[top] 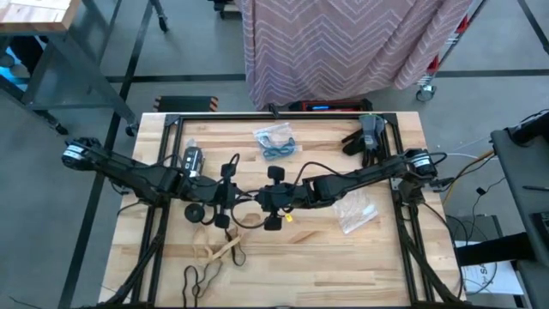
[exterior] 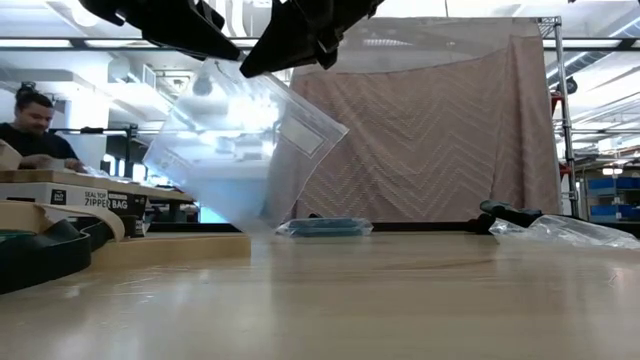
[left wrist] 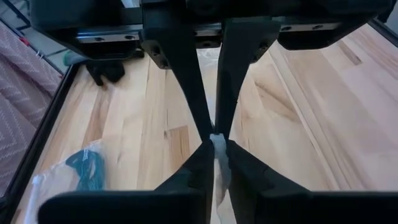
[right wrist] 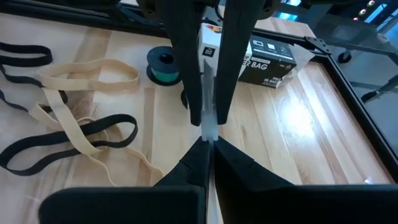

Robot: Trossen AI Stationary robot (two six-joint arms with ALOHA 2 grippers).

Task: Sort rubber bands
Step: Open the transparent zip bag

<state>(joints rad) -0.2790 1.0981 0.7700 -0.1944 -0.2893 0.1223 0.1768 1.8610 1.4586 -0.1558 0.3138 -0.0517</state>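
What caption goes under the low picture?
Both arms hold a clear plastic bag up above the wooden table.

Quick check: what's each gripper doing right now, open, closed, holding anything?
Left gripper: jaws closed on the clear plastic bag, held above the table.
Right gripper: jaws closed on the same bag's edge, facing the left gripper.
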